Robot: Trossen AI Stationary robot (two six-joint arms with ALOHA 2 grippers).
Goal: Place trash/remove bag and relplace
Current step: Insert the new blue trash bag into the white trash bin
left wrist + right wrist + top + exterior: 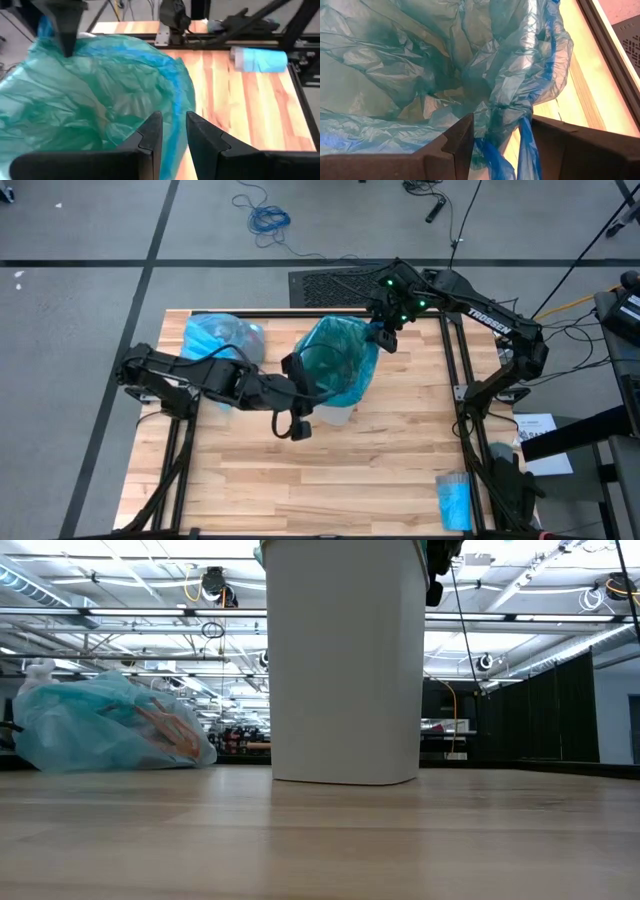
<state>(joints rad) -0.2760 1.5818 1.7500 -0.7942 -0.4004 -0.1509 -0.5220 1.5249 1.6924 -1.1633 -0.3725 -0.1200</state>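
While the white bin (345,660) stands mid-frame, the teal bag (338,360) drapes over its mouth. Right gripper (496,131) — jaws part open around a bunched fold of that bag's rim, upper centre. Left gripper (173,134) — jaws slightly parted, holding nothing, at the near rim. The sky-blue liner (222,340), filled, lies upper left.
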